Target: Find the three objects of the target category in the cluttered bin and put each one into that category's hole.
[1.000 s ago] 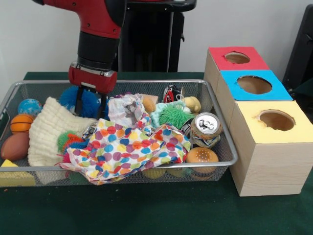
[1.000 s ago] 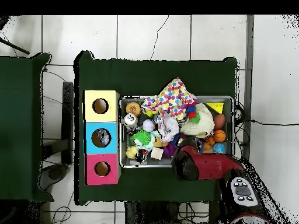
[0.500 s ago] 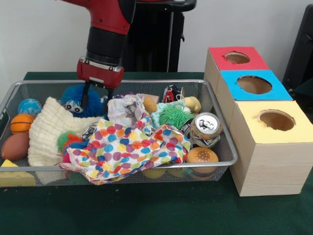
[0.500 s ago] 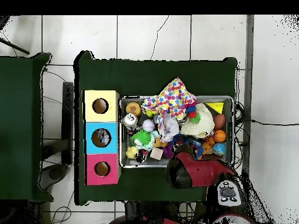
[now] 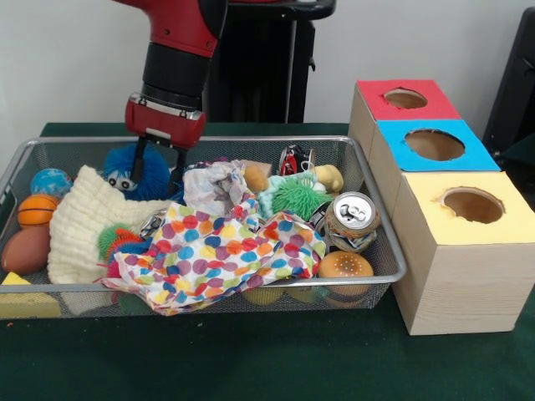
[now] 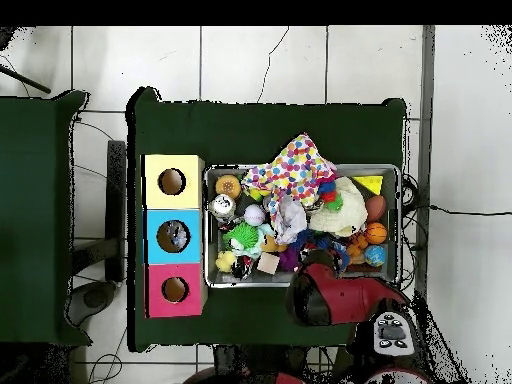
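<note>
Sawyer's gripper (image 5: 157,171), fingers spread and empty, hangs over a blue spiky ball (image 5: 134,173) at the wire bin's (image 5: 251,140) eleven o'clock.

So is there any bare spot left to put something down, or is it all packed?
The wire basket is packed rim to rim with balls, cloths and toys. Bare room is the green tablecloth in front of the basket and boxes, and the strip behind the basket, beside the red-topped box.

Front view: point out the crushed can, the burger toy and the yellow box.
crushed can (image 5: 351,221), front view, on its printed side below the lid.
burger toy (image 5: 345,266), front view, on the top bun.
yellow box (image 5: 501,224), front view, on its yellow top beside the hole.
</note>
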{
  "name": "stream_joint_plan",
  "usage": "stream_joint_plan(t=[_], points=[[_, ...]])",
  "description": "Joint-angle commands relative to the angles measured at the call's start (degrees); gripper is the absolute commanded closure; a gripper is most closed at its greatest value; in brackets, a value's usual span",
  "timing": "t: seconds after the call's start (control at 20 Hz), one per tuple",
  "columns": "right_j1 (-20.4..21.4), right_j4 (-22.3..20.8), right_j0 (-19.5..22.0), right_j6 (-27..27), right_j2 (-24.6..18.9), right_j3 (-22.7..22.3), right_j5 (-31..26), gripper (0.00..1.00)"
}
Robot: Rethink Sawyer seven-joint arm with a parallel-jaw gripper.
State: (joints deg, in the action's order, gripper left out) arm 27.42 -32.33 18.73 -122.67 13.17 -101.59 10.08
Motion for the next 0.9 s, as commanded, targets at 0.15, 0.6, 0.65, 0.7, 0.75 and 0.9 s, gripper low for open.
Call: stream_joint_plan(t=[0.15, 0.6, 0.65, 0.7, 0.75, 0.9], points=[[-5.6, 1.5, 2.1, -7.9, -2.3, -3.7, 2.2, 0.0], [-4.6, -0.2, 4.6, -6.8, -3.5, -4.7, 0.9, 1.0], [-4.6, -0.3, 4.3, -6.6, -3.4, -4.7, 0.9, 1.0], [-4.4, -0.6, 4.4, -6.2, -3.6, -4.6, 0.3, 1.0], [-4.3, -0.5, 4.2, -5.9, -3.6, -4.5, -0.2, 1.0], [-4.7, 0.2, 2.9, -6.3, -2.3, -4.0, 1.2, 1.0]])
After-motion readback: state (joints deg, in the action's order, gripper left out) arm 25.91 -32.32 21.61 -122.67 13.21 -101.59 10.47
